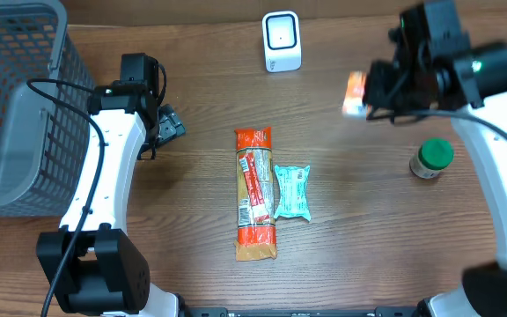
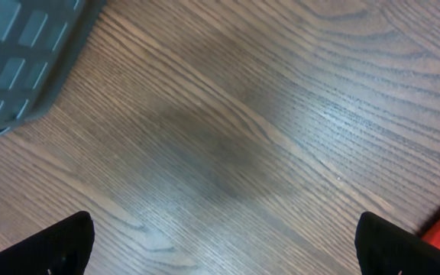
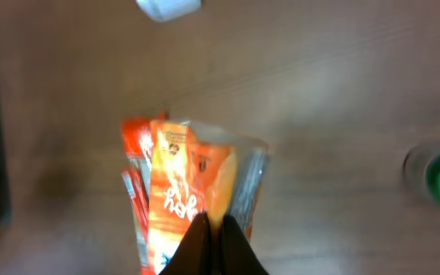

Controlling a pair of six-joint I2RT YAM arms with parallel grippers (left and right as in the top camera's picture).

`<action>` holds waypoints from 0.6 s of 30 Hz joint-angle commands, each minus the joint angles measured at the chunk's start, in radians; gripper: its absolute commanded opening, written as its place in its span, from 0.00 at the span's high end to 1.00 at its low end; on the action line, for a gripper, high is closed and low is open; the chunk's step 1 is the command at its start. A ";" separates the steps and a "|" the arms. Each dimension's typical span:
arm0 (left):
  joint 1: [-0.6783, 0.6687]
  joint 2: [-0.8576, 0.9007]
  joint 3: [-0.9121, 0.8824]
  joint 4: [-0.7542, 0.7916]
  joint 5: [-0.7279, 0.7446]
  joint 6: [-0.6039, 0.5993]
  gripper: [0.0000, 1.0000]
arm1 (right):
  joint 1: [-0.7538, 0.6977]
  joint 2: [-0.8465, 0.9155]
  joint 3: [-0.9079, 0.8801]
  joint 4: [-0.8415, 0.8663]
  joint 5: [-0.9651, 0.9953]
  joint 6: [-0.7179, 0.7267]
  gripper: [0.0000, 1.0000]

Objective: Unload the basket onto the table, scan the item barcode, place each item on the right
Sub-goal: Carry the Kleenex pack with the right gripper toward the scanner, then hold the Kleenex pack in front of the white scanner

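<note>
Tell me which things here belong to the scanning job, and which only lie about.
Job: small orange plastic packet, in the jaws of the right gripper; white box-shaped scanner.
Lying about: long red-orange wrapped pack; teal plastic pouch; green-lidded jar; grey mesh basket.

The small orange foil snack packet (image 3: 182,191) with white lettering is held clear of the wooden counter (image 1: 359,220), pinched at one edge by the right pincer (image 3: 214,233). It looks blurred from overhead. The white boxy barcode scanner (image 1: 282,41), with a dark square window, stands upright near the counter's far edge, apart from the packet.
</note>
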 commanded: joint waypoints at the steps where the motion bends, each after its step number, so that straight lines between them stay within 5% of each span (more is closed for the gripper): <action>1: -0.005 -0.019 0.014 0.001 -0.014 0.012 0.00 | 0.061 0.121 0.204 -0.025 0.174 0.001 0.96; 9: -0.006 -0.019 0.014 0.001 -0.014 0.012 0.00 | 0.208 0.271 0.237 0.199 0.513 -0.131 0.96; 18: -0.006 -0.019 0.014 0.001 -0.014 0.011 0.00 | 0.325 0.485 0.237 0.475 0.878 -0.557 0.96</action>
